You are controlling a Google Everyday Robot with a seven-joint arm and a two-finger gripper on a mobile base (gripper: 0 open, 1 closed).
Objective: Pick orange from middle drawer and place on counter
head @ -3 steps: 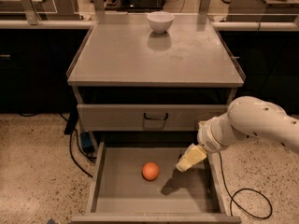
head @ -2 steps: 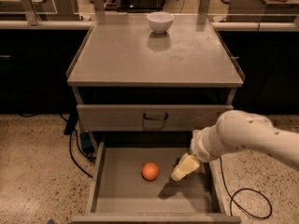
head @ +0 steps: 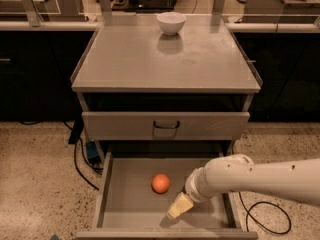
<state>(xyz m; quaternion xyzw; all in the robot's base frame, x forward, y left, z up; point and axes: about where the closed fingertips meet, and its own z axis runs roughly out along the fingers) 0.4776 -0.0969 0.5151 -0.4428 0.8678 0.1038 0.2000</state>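
We see the orange (head: 160, 183) on the drawer (head: 125, 206) floor, lower centre. The gripper (head: 179, 207) hangs just right of it, apart; we cannot tell whether it is spread.

- The worktop (head: 150, 59) is matt grey metal, with a faint sheen near the glossy white bowl (head: 171, 22).
- The middle drawer (head: 130, 204) has a plain, matt grey metal floor.
- The orange (head: 160, 183) looks smooth-skinned.
- The gripper (head: 179, 206), low over the drawer floor just right of the orange, looks like pale cream plastic.
- The arm (head: 260, 179) has a smooth white shell.
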